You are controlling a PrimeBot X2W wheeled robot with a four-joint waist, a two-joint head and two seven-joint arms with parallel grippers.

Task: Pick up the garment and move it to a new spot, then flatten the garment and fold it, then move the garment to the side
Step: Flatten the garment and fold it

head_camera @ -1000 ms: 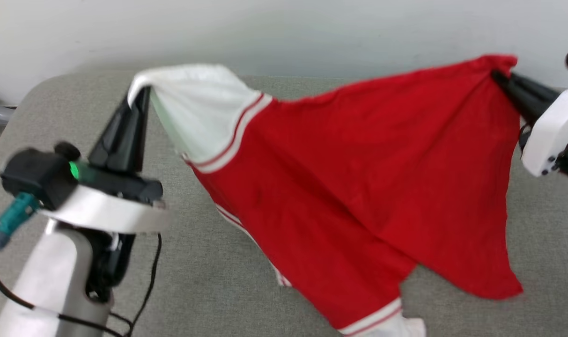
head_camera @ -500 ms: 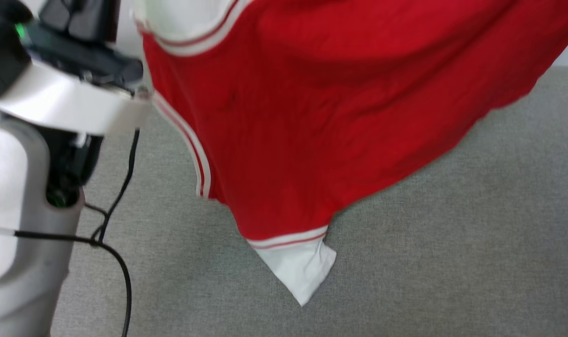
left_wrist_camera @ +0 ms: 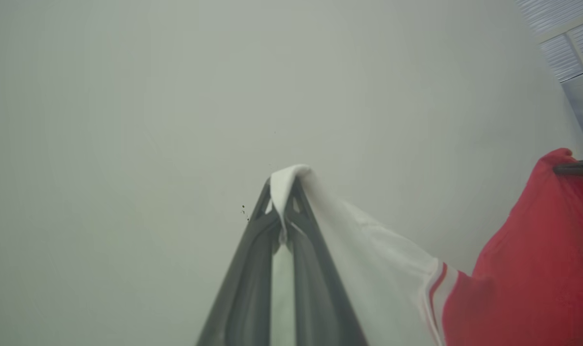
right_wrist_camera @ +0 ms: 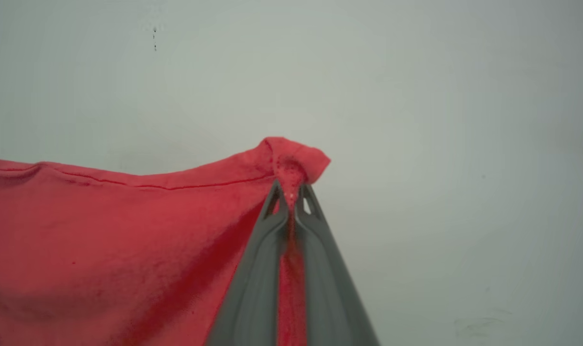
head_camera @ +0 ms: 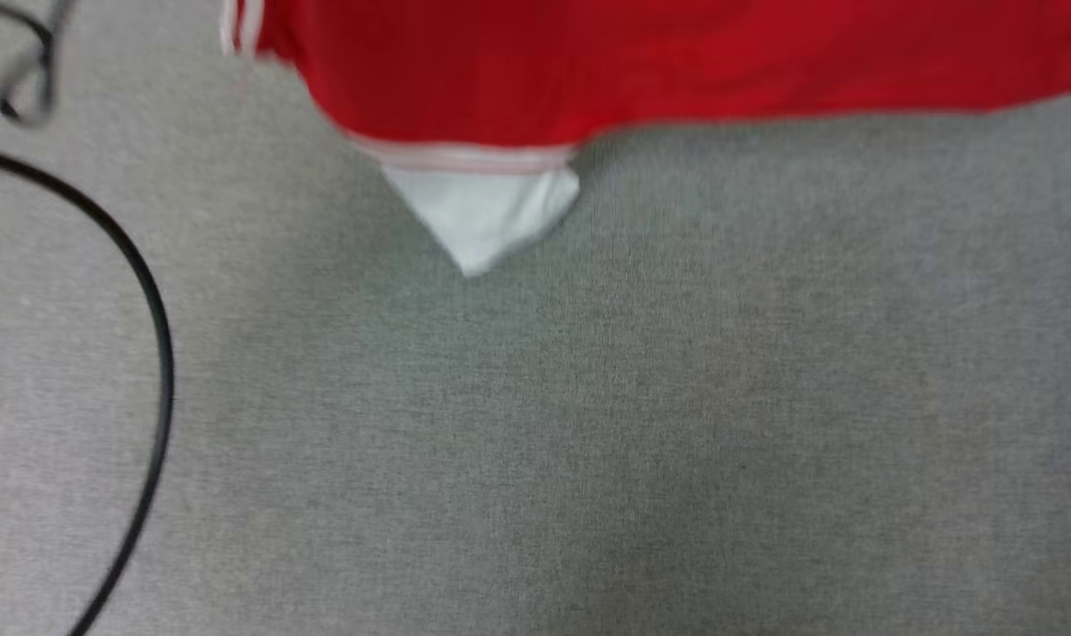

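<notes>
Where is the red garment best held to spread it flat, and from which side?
Probably as now: left pincer on the white sleeve tip, right pincer on a red corner, each pinching the top edge's far ends from the robot's side. The garment hangs stretched between them.

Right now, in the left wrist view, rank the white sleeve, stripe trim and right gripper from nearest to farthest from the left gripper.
1. White sleeve, pinched in left gripper.
2. Stripe trim, lower right.
3. Right gripper, far right.

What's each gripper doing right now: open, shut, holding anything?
Left gripper: shut on the garment, pinching its white sleeve.
Right gripper: shut on the garment, pinching a red corner.
</notes>
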